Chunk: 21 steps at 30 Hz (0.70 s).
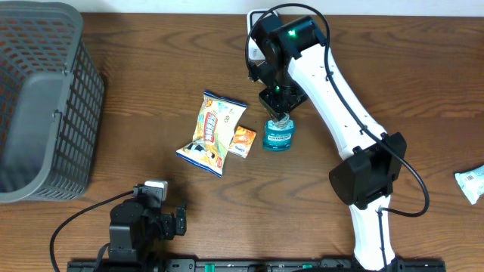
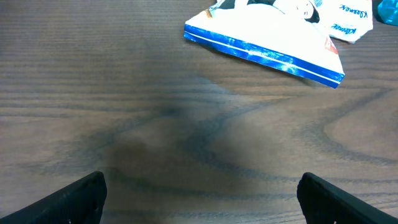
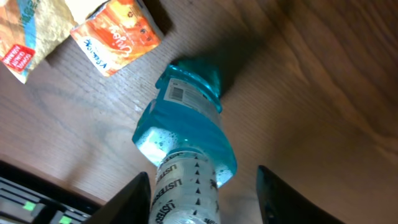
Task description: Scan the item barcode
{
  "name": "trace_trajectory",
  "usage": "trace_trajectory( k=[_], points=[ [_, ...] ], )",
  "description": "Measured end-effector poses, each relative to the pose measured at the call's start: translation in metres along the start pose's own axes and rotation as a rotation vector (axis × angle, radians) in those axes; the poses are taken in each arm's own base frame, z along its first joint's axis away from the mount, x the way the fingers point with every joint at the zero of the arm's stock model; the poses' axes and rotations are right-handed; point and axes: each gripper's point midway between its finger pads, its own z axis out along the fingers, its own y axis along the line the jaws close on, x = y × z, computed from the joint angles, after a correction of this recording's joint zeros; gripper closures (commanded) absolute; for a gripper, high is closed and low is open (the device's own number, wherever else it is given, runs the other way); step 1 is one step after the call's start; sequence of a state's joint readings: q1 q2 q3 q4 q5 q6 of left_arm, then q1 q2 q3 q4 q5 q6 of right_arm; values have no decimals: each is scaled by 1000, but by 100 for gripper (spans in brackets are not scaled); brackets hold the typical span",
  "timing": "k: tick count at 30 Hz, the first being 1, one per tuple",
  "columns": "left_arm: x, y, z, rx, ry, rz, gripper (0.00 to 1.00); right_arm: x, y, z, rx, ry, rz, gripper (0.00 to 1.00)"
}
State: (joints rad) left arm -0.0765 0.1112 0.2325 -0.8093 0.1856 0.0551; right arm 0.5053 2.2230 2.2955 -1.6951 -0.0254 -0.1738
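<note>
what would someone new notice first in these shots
The white right arm stretches over the table's middle, its gripper open around the cap of a blue mouthwash bottle. Just left of it lie a colourful snack bag and a small orange packet; a big grey mesh basket fills the far left.

Grey mesh basket (image 1: 85, 91) at left, snack bag (image 1: 212, 132) beside orange packet (image 1: 243, 140)

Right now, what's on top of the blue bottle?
The right claw hangs over the blue bottle, jaws open either side of its white-sealed cap. From overhead, that cap shows just below the claw.
</note>
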Motion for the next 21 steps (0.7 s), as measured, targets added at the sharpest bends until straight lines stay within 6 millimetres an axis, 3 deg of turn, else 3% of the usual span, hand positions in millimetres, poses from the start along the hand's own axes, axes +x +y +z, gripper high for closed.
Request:
trace_trajectory(
  k=[5, 12, 16, 18, 21],
  points=[
    [0, 0, 0, 0, 0, 0, 2, -6, 14, -7, 10, -25, -4, 29],
    [0, 0, 0, 0, 0, 0, 2, -27, 36, -42, 88, -162, 34, 9],
    [0, 0, 0, 0, 0, 0, 2, -27, 40, -62, 126, -231, 171, 7],
    [0, 0, 0, 0, 0, 0, 2, -24, 39, -72, 122, -263, 275, 1],
    [0, 0, 0, 0, 0, 0, 2, -18, 39, -90, 77, -320, 497, 1]
  ],
)
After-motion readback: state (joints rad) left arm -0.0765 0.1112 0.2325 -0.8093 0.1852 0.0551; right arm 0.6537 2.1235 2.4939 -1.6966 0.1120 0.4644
